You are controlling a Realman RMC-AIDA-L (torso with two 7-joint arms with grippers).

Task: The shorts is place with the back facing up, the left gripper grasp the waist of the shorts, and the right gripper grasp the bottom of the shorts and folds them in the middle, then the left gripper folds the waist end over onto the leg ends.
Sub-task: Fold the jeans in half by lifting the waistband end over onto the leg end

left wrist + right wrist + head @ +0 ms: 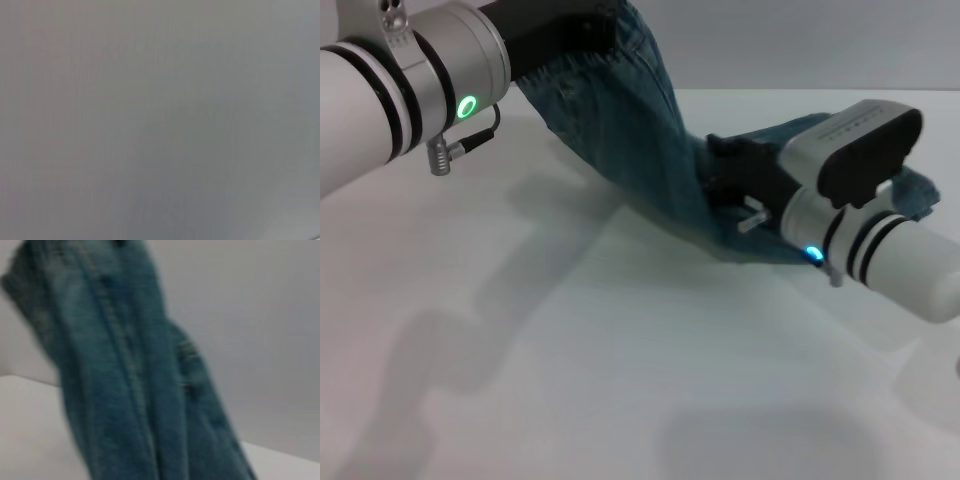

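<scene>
**Operator:** What is your left gripper doing?

**Observer:** Your left gripper (565,35) is raised at the upper left of the head view, above the white table (620,380). Its black claw is clamped on the waist (582,62) of the shorts (640,150), and the gathered band bunches right under it. You can't see the fingers themselves, only denim hanging from the black body. Your left wrist view gives you nothing but a plain grey field.

**Operator:** And the right one?

**Observer:** Your right gripper (735,165) sits lower, at the right, close over the table. Its black claw is pressed into the lower part of the shorts, near the bottom of the shorts (915,190), with cloth gathered round it. It is about half open at the fabric, and the fingertips are buried in denim.

**Operator:** Where are the shorts, then?

**Observer:** They stretch as a folded, narrow band between your two grippers, sloping down from the lifted waist to the far end, which rests on the table by your right arm. Your right wrist view shows the denim hanging in long folds in front of a pale wall.
</scene>
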